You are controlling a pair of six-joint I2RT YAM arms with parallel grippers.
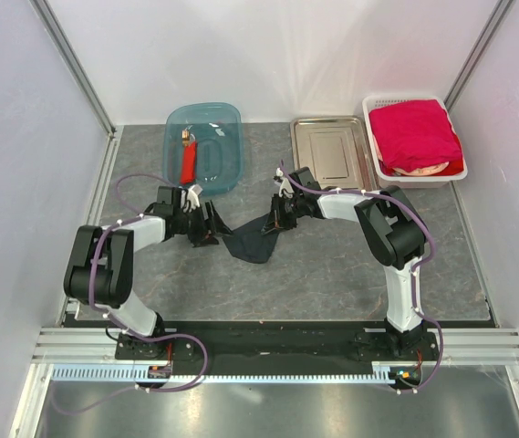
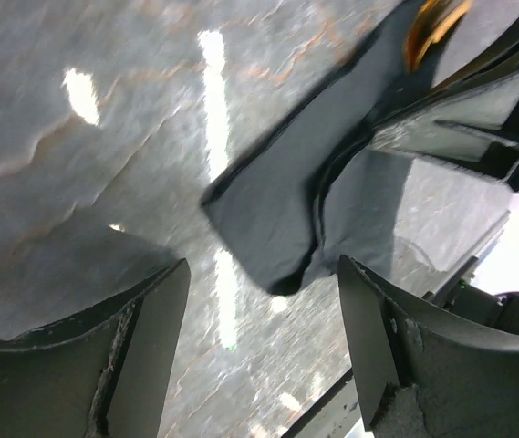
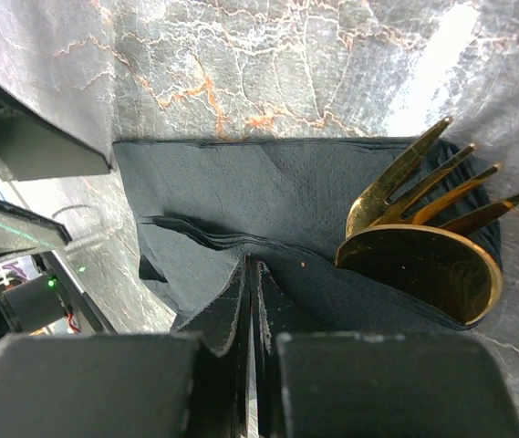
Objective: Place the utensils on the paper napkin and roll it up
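Here we are over the middle of the grey table, and the paper napkin sits right between the two arms, well away from every edge. The right gripper has its fingers pressed flat together, pinching a fold of that black paper, and we can see the layers bunching up towards its tips. Look at the end of the bundle: the utensils are tucked inside the napkin, with the gold fork fanning its tines out past the paper and the gold spoon bowl lying just beneath it, the two touching.

Over on the other side, the left gripper stands with its jaws wide apart and nothing between them. The napkin's loose corner hangs just ahead of its fingers, lifted slightly off the table, with a shadow beneath it.

Along the far edge, we have a blue tub on the left holding a red-bodied tool, a steel tray beside it, and at the far right corner a white basket filled with a red cloth.
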